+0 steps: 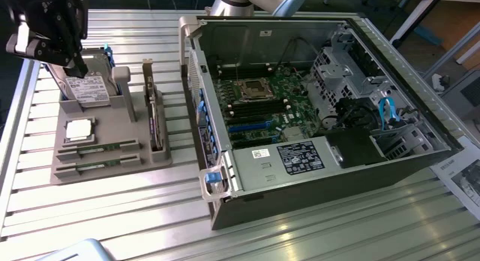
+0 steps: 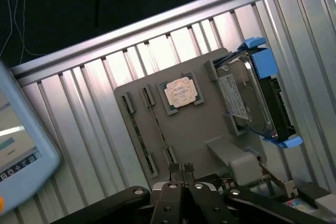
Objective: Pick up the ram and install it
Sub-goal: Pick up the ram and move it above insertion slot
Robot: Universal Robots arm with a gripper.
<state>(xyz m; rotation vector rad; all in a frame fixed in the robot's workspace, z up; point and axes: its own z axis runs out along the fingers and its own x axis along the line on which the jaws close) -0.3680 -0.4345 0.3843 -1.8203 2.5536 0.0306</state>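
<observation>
Now | gripper (image 2: 182, 170) pressed together, empty | ram (image 1: 96, 148): thin green stick, edge-up in gray holder (image 1: 112, 133)

Gripper (image 1: 73, 63) cropped at edge, hard drive (image 1: 87, 90) partly behind it

Ribbed silver metal bench (image 1: 112, 216) caught bright glare along front slats; brown floor (image 1: 448, 22) lay beyond far corner.

Bright overhead light. Hard glare streaked the metal table (image 1: 112, 216) slats in the exterior view; the open computer case (image 1: 315, 202) lay shadowed inside. Wrist view: slats washed pale, ground beyond the table edge near black, CPU chip (image 2: 181, 92) glinted.
</observation>
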